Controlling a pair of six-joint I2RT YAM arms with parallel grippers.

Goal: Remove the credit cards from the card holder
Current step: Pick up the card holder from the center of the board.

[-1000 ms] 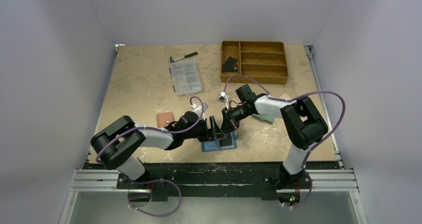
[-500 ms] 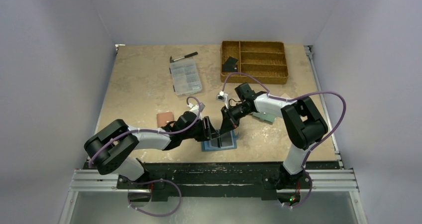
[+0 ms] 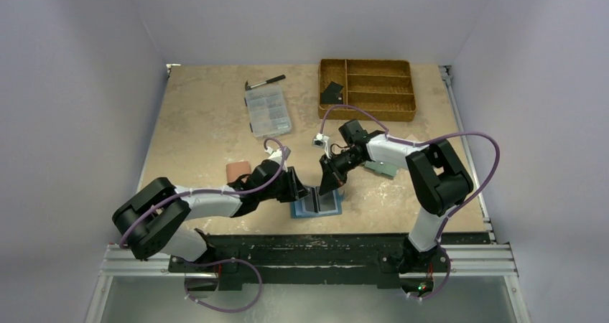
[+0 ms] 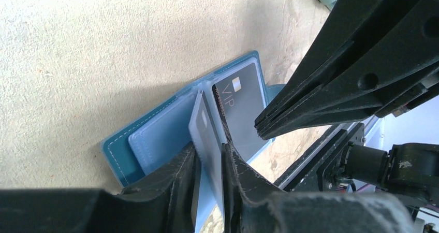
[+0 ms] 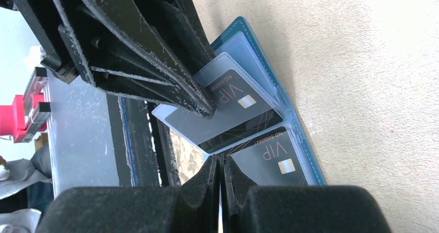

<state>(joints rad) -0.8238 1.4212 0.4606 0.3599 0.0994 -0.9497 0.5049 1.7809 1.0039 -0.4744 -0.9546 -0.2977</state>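
Left claw [image 4: 209,148] pinches an upright clear sleeve [image 4: 204,132] of the card holder [image 3: 317,205], w/ a card inside it. Right claw [image 5: 217,161] is pressed together, nothing btwn its fingers as far as we can tell, tip near a black VIP card [image 4: 240,106]. We see the holder lying open at low centre of the top view, near the table's [image 3: 208,122] front edge.

Light was soft and even from overhead, with barely any shadows on the counter [image 3: 201,136]. Wrist cams were sharp on the card holder [image 4: 155,140], but the close-up fingers [image 4: 176,184] went blurry and the background washed out bright.
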